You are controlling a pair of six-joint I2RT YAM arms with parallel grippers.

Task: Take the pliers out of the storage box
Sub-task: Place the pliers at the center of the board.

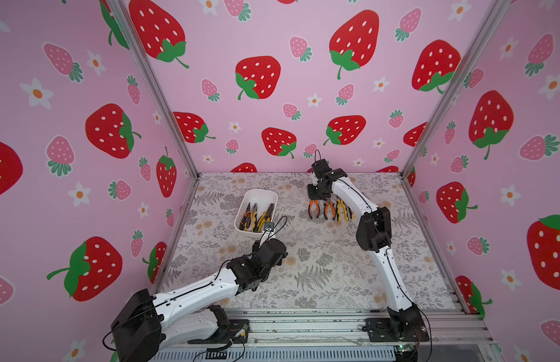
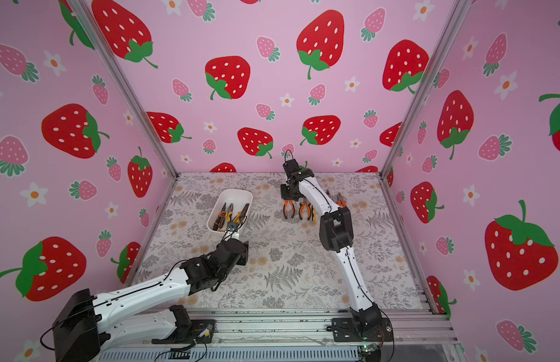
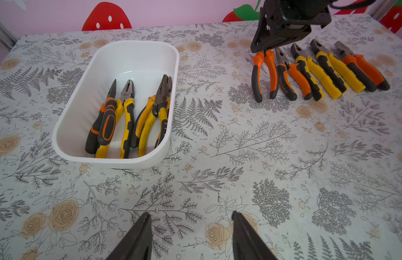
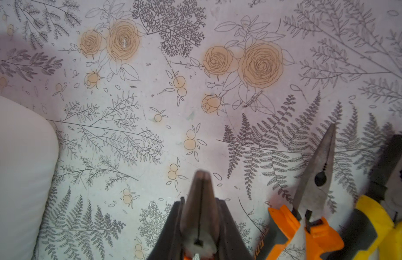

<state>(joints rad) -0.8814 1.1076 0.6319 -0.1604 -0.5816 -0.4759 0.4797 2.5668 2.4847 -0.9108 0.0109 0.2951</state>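
Observation:
The white storage box [image 1: 260, 191] [image 2: 236, 194] [image 3: 137, 44] stands left of centre on the table, and several pliers [image 1: 256, 216] [image 2: 230, 214] [image 3: 128, 117] lie inside it, noses toward the back wall. My left gripper [image 3: 191, 216] [image 1: 266, 235] hovers open and empty over the table at the box's near end. Right of the box, my right gripper [image 3: 266, 48] [image 1: 317, 198] [image 4: 201, 200] is shut on the metal nose of orange-and-black pliers [image 3: 263, 72] [image 4: 201, 184]. Their handles hang spread at the left end of a row.
Several more pliers [image 1: 335, 211] [image 2: 305, 211] [image 3: 326, 69] lie side by side on the floral table [image 3: 240, 146], just right of the held pair. One rounded corner of the box [image 4: 20, 157] shows in the right wrist view. Pink strawberry walls enclose three sides.

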